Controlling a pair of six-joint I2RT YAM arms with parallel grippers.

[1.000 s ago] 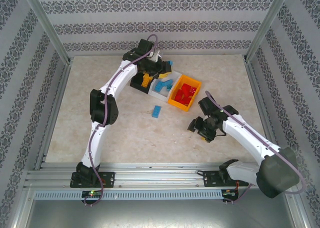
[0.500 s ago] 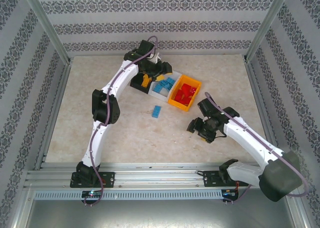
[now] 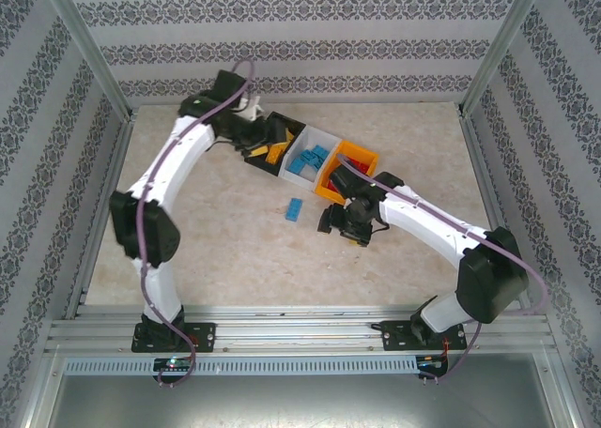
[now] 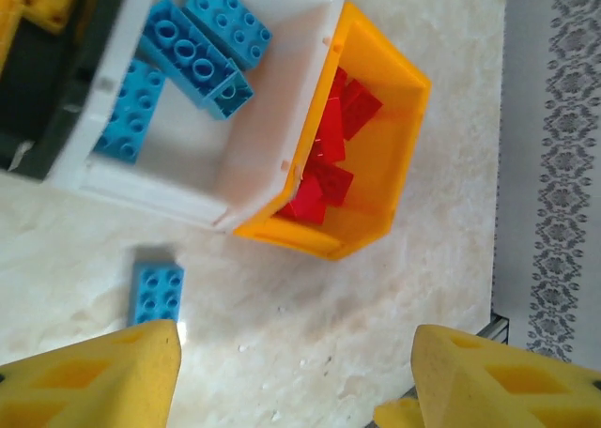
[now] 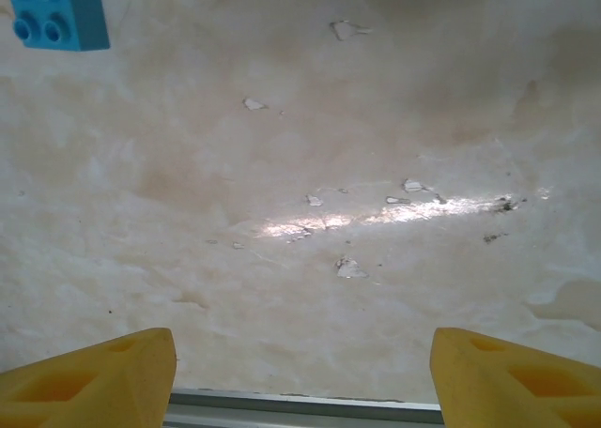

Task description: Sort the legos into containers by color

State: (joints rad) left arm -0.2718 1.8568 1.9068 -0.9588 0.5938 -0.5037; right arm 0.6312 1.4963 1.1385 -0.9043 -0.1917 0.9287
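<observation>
The three containers stand in a diagonal row at the back: a black bin [image 3: 268, 137] with yellow legos [image 3: 273, 151], a white bin [image 3: 320, 137] with blue legos [image 3: 311, 159], and an orange bin [image 3: 362, 153] with red legos [image 4: 327, 165]. One blue lego [image 3: 295, 209] lies loose on the table in front of them. My left gripper [image 3: 254, 120] hovers open and empty above the black bin; its wrist view looks down on the white bin [image 4: 254, 156] and orange bin [image 4: 385, 156]. My right gripper [image 3: 329, 223] is open and empty just right of the loose blue lego [image 5: 56, 13].
The beige marbled table [image 3: 235, 240] spreads wide at left and front. A metal frame rail [image 3: 300, 334] runs along the near edge and patterned walls enclose the other sides. The right arm's forearm [image 3: 423, 223] crosses in front of the orange bin.
The left gripper opened, let a blue lego fall into the white bin, and swung back and left. The right arm moved left toward the loose blue lego, its jaws widening.
</observation>
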